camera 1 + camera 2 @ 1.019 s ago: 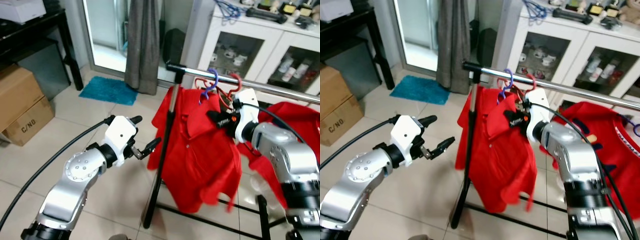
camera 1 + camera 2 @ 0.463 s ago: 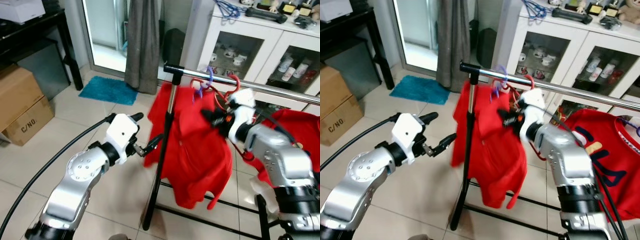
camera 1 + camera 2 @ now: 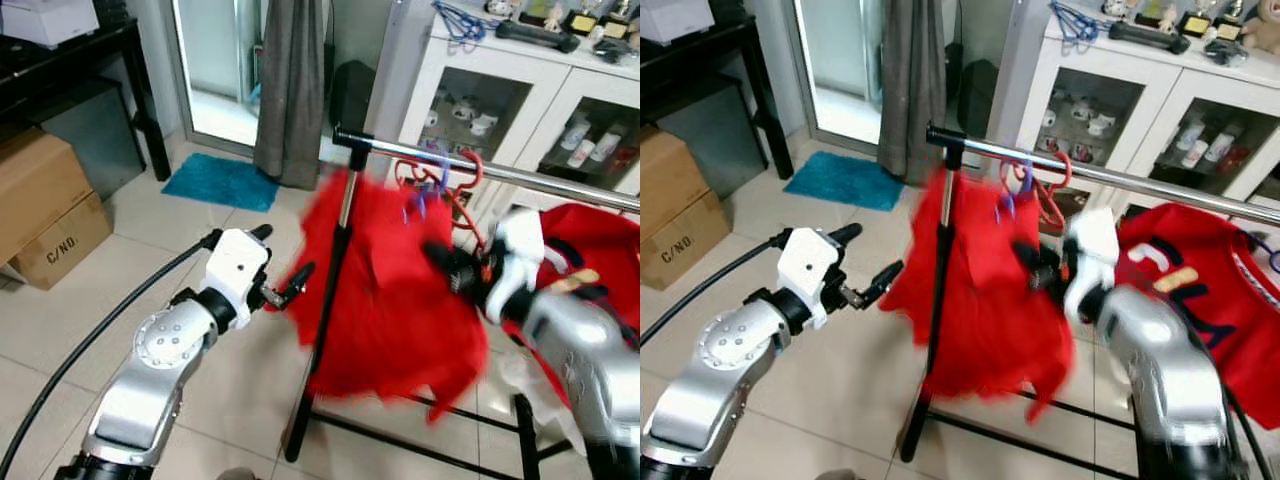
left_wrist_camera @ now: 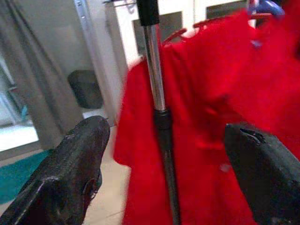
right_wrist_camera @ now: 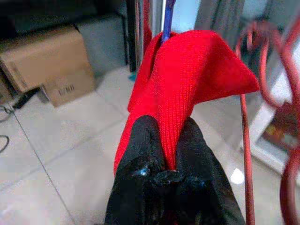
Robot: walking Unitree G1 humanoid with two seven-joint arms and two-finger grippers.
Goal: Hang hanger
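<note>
right hand clenched on red shirt w/ purple hanger hooked on rail. left hand released, beside rack pole.

The right gripper pulled back from the rail, and the red shirt it pinched swung and billowed outward.

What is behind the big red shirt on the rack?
Behind the red shirt stands a white cabinet with glass doors; bottles and small items show inside. The shirt covers the cabinet's lower part. The right gripper pinches the shirt's fabric, and the rack pole stands in front.
</note>
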